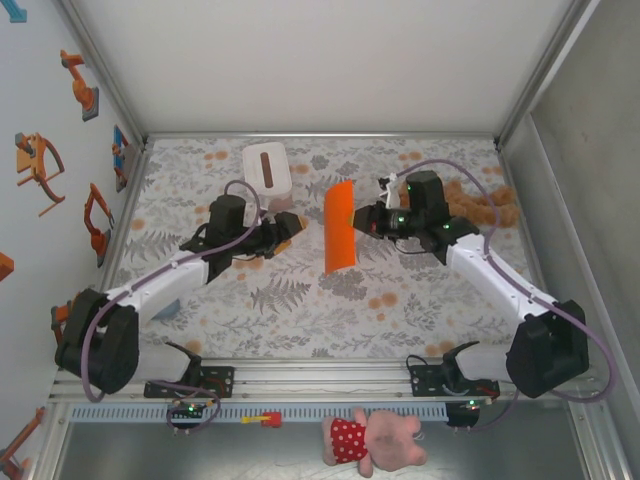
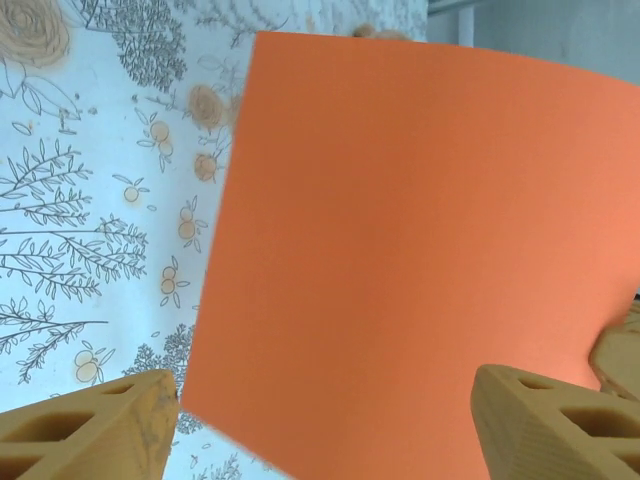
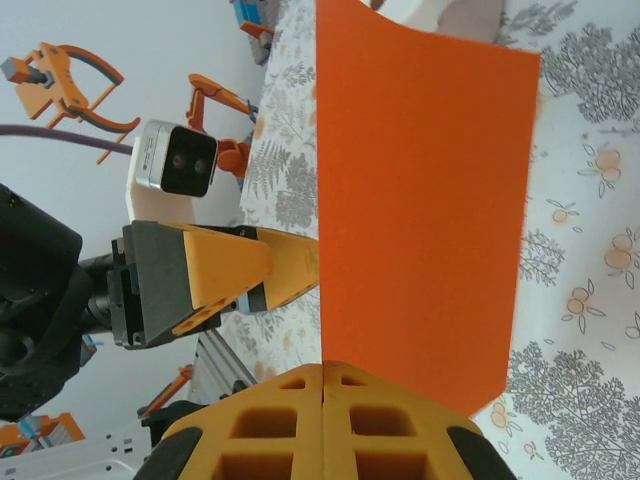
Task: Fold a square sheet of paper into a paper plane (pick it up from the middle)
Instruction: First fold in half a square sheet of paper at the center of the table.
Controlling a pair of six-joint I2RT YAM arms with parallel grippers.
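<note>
Floral tabletop (image 1: pixel 300 310) lies below; the square sheet of paper (image 1: pixel 340 227) hangs mid-air between the arms. R pincer (image 3: pixel 322 375) pinches one edge; L pincer (image 1: pixel 288 230) is spread, facing the broad side. Risk: single-edge hold lets thin paper bow or slip, so L may crumple it. Sheet stands on edge, running near-to-far from above; approx square, no real long axis.

Robotics lab cell — aluminium frame rail (image 1: pixel 320 382), white enclosure panels (image 1: pixel 320 60), orange printed parts (image 1: pixel 38 165) hung at left.
</note>
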